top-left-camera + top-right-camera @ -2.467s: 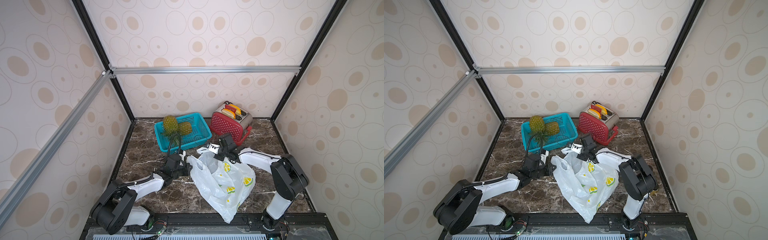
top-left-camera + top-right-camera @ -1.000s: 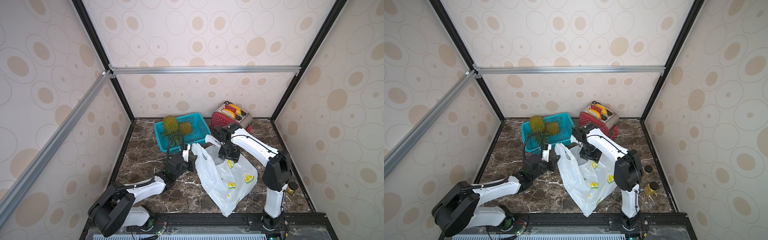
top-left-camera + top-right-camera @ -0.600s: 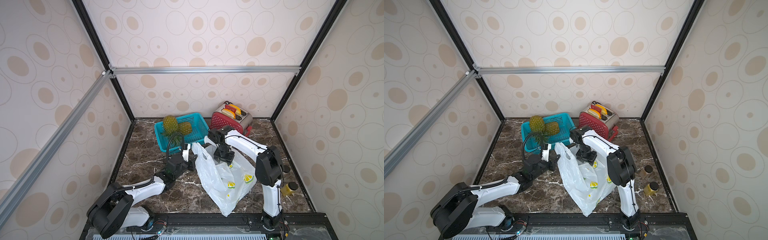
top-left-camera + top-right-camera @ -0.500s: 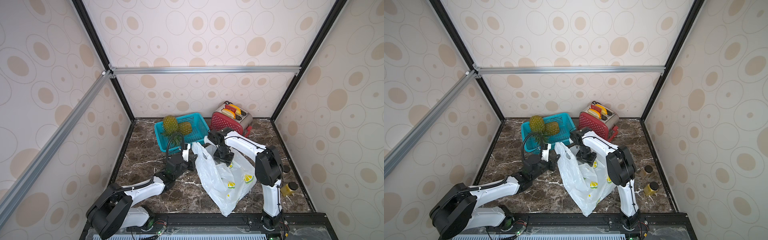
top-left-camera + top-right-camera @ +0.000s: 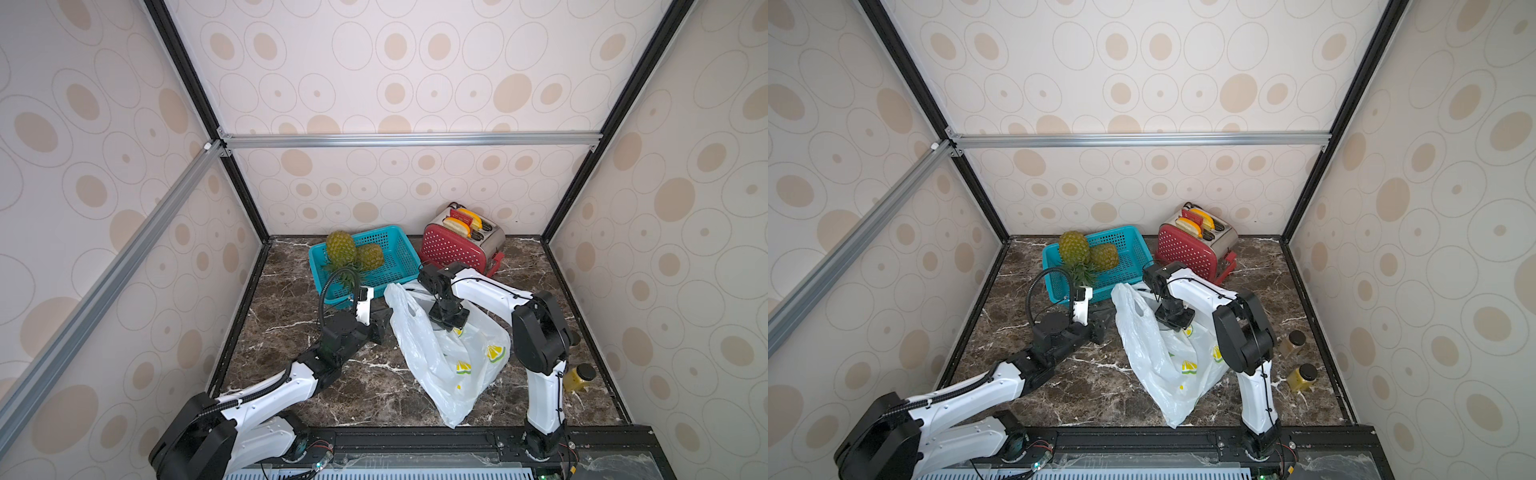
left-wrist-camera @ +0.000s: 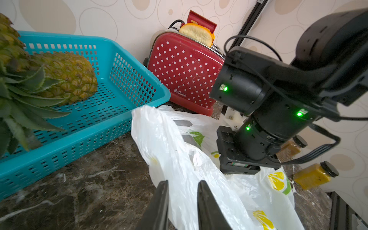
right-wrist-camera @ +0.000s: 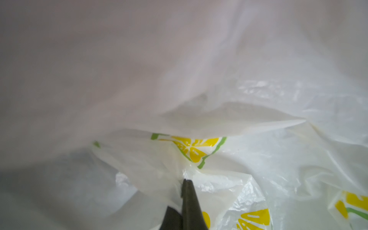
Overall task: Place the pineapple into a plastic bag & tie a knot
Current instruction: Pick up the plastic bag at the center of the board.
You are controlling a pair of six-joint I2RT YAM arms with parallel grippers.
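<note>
1. The plastic bag (image 5: 432,357) lies on the counter (image 5: 291,316).
2. The right hand (image 7: 186,182) pinches it tight.
3. The left hand (image 6: 182,183) has a small gap, just beside the bag.
4. Two pineapples (image 5: 340,249) sit in the basket (image 5: 399,249).

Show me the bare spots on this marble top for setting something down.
Bare marble lies in front, between the left arm and the plastic bag; also beside the teal basket along the left wall, and in the back corner right of the toaster. Crowded: the middle, and by the jars near the right arm.
</note>
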